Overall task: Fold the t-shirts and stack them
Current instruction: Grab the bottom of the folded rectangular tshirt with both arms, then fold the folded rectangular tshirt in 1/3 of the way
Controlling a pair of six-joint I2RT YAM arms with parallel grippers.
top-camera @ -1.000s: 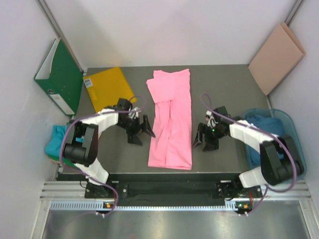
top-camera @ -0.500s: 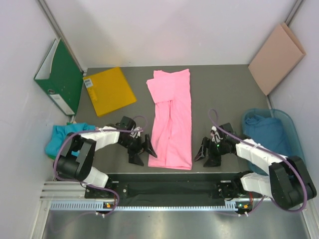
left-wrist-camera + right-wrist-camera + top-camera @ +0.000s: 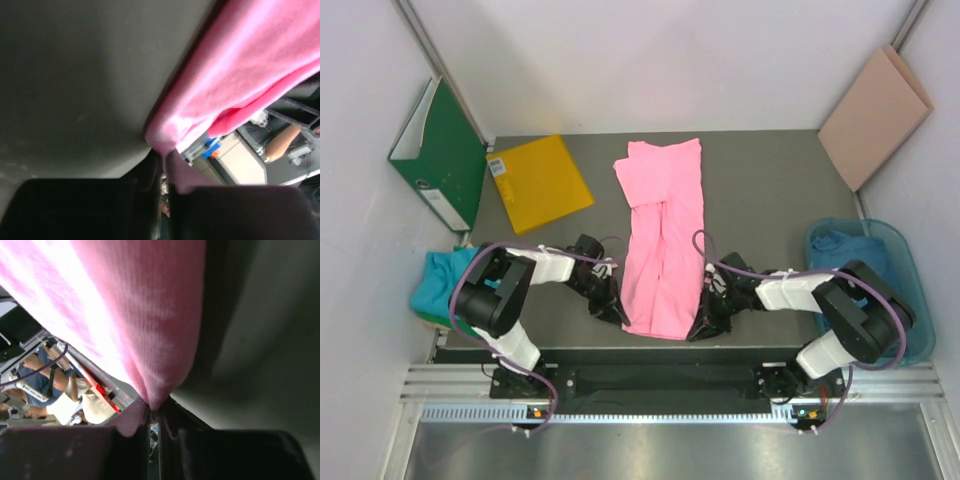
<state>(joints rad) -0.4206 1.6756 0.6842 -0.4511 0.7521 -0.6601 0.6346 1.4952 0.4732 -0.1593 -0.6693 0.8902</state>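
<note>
Green rigid binder is standing open against the left wall, at 10 o'clock from the middle of the dark grey table. A teal bunched cloth t-shirt is lying off the table's left edge, at 8 o'clock. A yellow flat square sheet is lying on the table near the binder, at 10 o'clock.

The left gripper is reaching in low from 8 o'clock and is touching the near left corner of the bright pink cloth t-shirt. In the left wrist view the black fingers are standing closed, pinching a tuck of that pink corner between them.

The pink t-shirt is lying at the table's centre, folded lengthwise into a long strip running from 12 o'clock to 6 o'clock. Its near end is drawing in narrower between the two grippers.

The right gripper is reaching in from 4 o'clock onto the near right corner. In the right wrist view its fingers are also closed, nipping the pink hem.

A translucent blue plastic tub is sitting off the right edge at 4 o'clock, with teal-blue bunched cloth inside. A peach flat folder is leaning on the right wall at 2 o'clock.
</note>
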